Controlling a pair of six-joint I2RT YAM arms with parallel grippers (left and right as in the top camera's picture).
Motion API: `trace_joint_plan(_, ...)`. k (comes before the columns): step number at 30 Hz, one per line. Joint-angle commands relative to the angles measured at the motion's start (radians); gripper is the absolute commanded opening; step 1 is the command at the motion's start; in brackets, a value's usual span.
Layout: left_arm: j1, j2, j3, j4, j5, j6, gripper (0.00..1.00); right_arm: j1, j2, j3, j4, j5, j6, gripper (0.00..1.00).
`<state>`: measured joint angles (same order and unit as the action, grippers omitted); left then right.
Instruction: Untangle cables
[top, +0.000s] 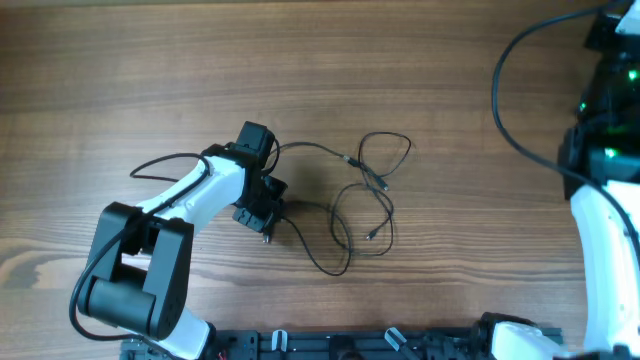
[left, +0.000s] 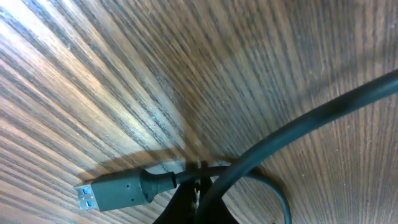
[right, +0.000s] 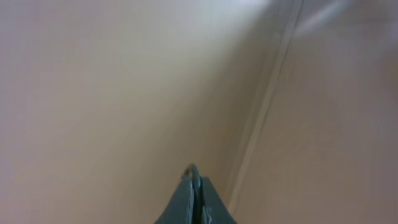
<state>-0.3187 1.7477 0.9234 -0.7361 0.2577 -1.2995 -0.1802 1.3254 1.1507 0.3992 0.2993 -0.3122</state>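
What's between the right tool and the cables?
Nothing visible: only bare table lies between the right arm and the cables. The right tool is shut and faces a blank pale surface, not the table. The left tool is shut on the cables' left end, by a plug.

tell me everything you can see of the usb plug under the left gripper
The usb plug is a dark grey moulded block with a metal tip showing a blue insert, pointing left in the left wrist view. It lies flat on the wooden table. A collar leads to its thin black cord, which seems pinched in the shut left gripper.
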Motion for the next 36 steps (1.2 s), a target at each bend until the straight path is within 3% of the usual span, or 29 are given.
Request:
trace_joint_plan(1,0.006,0.018,-0.022,0.011,-0.092,-0.018,0.04,-0.042,0.066,0.008,0.108,0.13,-0.095,0.04)
trace_joint_plan(10,0.006,0.018,-0.022,0.014,-0.093,-0.018,0.04,-0.368,0.111,0.008,0.22,0.127,-0.075,0.04)
trace_joint_plan(14,0.006,0.018,-0.022,0.019,-0.095,-0.018,0.04,-0.474,0.113,0.008,0.157,0.136,0.05,0.04)
trace_joint_plan(18,0.006,0.018,-0.022,0.025,-0.095,-0.018,0.04,-0.546,0.144,0.008,0.055,0.285,0.225,0.04)
trace_joint_plan(22,0.006,0.018,-0.022,0.025,-0.095,-0.018,0.04,-0.641,0.223,0.008,0.027,0.347,0.234,0.04)
trace_joint_plan(24,0.006,0.018,-0.022,0.029,-0.095,-0.018,0.04,-0.7,0.27,0.008,-0.021,0.246,0.237,0.04)
trace_joint_plan(27,0.006,0.018,-0.022,0.045,-0.095,-0.018,0.04,-0.771,0.337,0.008,-0.113,-0.096,0.238,0.05)
trace_joint_plan(31,0.006,0.018,-0.022,0.056,-0.095,-0.018,0.04,-0.767,0.436,0.008,-0.142,-0.439,0.237,0.08)
trace_joint_plan(34,0.006,0.018,-0.022,0.063,-0.094,-0.018,0.04,-0.723,0.491,0.008,-0.145,-0.492,0.236,0.14)
trace_joint_plan(36,0.006,0.018,-0.022,0.063,-0.094,-0.018,0.04,-0.69,0.521,0.008,-0.156,-0.492,0.237,0.24)
